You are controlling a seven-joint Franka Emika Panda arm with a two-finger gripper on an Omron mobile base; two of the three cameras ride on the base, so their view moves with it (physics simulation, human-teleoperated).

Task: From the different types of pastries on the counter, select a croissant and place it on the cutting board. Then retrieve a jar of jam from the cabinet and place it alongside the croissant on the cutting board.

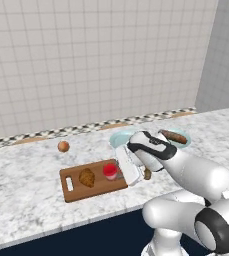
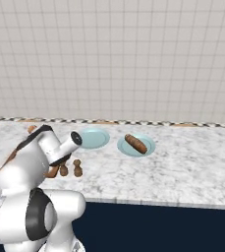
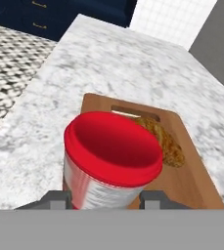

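Note:
The jar of jam [image 3: 111, 156], red-lidded with a pale body, sits between my gripper's [image 3: 108, 200] two fingers, which are shut on it. It is low over the near end of the wooden cutting board [image 3: 191, 180]; whether it rests on the board I cannot tell. The golden-brown croissant [image 3: 165, 141] lies on the board just beyond the jar. From the left base view, the jar [image 1: 110, 171] is right of the croissant [image 1: 87, 177] on the board [image 1: 76, 192], with the gripper [image 1: 114, 172] at the jar. A round orange-brown pastry [image 1: 63, 146] lies on the counter [image 1: 21, 175] behind the board.
Two pale blue plates [image 2: 94, 138] stand behind the arm's wrist, one [image 2: 148, 147] carrying a long brown pastry [image 2: 135, 143]. Two wooden shakers [image 2: 77, 168] stand right of the board. Dark navy cabinet fronts [image 3: 50, 14] with gold handles lie beyond the counter's far end.

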